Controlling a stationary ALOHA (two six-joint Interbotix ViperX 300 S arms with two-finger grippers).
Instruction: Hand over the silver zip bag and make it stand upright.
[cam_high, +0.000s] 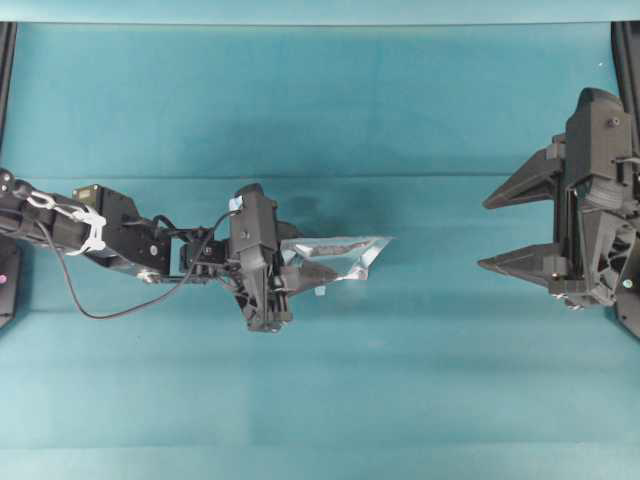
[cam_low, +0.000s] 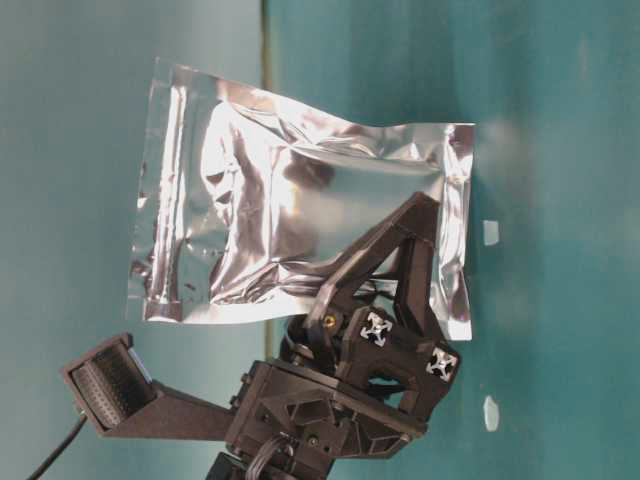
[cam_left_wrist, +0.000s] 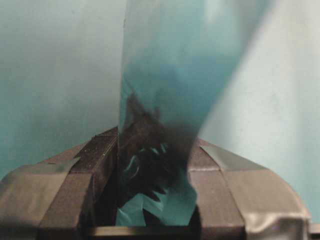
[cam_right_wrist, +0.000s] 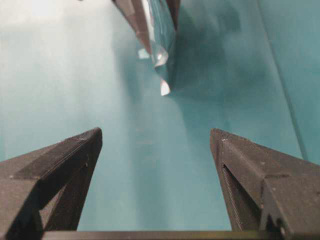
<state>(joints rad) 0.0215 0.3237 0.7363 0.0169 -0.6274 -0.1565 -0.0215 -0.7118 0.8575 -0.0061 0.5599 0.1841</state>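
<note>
Your left gripper (cam_high: 305, 268) is clamped on the bag (cam_high: 340, 252), holding it upright with its bottom on the table (cam_high: 320, 100), out toward the middle. You're standing the bag up, judging by this. Farther off, your right gripper (cam_high: 520, 225) waits at its own side, spread wide, empty, well apart from the bag. Next the left one likely needs to steady the bag and let it go.

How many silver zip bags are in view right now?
1. The silver zip bag is pinched between the left gripper fingers, held upright on the teal table, near the centre overhead. The right gripper waits open, apart from it. No other bag shows.
</note>
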